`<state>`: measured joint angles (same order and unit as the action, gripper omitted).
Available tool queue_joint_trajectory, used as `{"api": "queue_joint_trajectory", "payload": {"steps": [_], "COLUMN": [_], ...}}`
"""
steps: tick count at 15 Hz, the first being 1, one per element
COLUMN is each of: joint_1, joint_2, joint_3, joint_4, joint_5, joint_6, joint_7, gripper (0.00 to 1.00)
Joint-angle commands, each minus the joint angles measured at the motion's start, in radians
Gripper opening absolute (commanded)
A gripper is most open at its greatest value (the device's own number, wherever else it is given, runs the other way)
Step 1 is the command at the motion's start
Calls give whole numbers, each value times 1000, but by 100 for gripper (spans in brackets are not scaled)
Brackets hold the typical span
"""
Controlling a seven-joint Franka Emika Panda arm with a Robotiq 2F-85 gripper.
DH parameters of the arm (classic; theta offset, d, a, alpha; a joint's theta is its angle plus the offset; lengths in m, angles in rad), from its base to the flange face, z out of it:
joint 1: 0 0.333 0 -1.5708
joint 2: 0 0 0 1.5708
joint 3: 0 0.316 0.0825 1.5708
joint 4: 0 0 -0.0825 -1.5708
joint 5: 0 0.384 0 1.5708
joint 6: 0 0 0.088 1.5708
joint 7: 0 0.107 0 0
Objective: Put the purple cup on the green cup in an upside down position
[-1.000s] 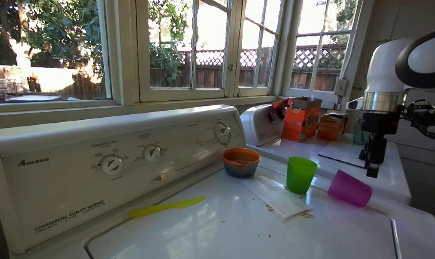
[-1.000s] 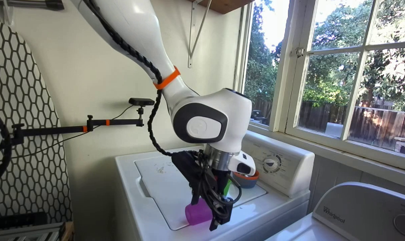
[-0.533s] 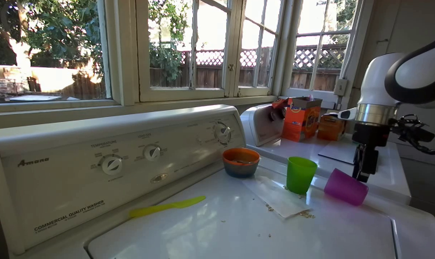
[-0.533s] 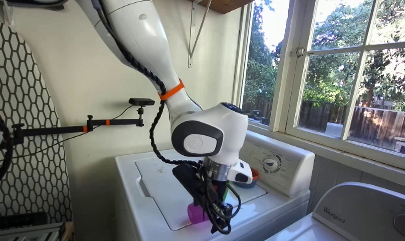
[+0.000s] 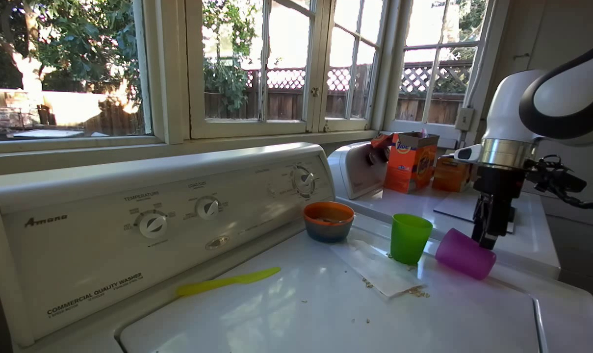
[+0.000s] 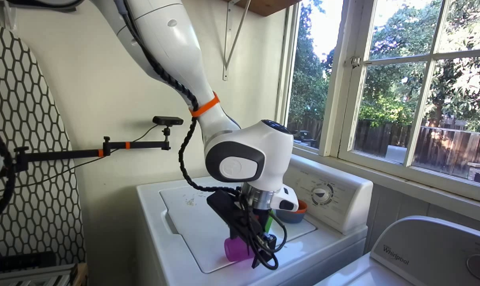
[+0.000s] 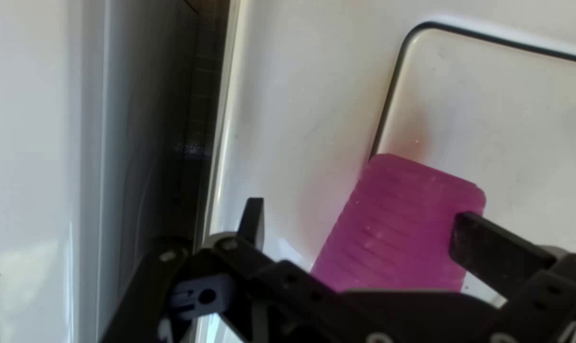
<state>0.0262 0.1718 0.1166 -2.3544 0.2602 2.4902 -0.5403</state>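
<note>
Wrist view: the gripper (image 7: 358, 231), its fingers (image 7: 492, 252) spread wide and holding nothing, straddles the purple tumbler (image 7: 402, 228). This lies on its side atop the Amana washer (image 5: 448, 314), long axis one-to-seven o'clock, nearer the three-o'clock finger; contact there is indeterminate. Closing should cross this axis, likely nudging the tumbler toward nine.

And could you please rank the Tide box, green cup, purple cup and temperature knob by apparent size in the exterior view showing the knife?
Largest: Tide box
Next: green cup and purple cup, too alike to rank, the purple one partly hidden
Smallest: temperature knob
</note>
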Motion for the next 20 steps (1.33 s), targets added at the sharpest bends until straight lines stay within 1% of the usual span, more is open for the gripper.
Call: {"api": "queue_joint_trajectory", "payload": {"steps": [1, 8, 12, 16, 20], "joint_1": [-1, 1, 0, -9, -6], "joint_2": [-28, -14, 22, 61, 75], "joint_3": [3, 22, 23, 36, 43], "joint_4": [-5, 13, 19, 25, 29], "joint_5": [-41, 2, 0, 31, 16], "joint_6": [10, -11, -19, -9, -4], "joint_7": [24, 9, 43, 42, 53], "gripper": [100, 100, 100, 100, 100]}}
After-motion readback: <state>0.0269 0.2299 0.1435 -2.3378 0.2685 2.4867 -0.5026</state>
